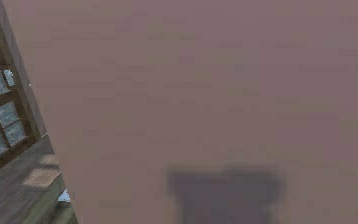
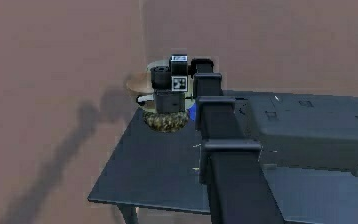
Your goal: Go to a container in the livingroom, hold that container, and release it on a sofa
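Arm point(image 2: 232, 150) over dark table point(image 2: 137, 178); tool point(image 2: 159, 80) near brownish blob point(image 2: 164, 121), cannot tell state or hold; white squares point(image 2: 170, 100) black-marked.

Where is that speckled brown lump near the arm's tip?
Arm side view, just left of middle: the speckled brown lump is at the dark table's far corner, below the gripper in the picture, a small blue thing beside it.

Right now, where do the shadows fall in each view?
Forward view: a grey shadow lies low on the pink wall, right of the middle. Arm side view: a slanted shadow runs down the wall left of the dark table.
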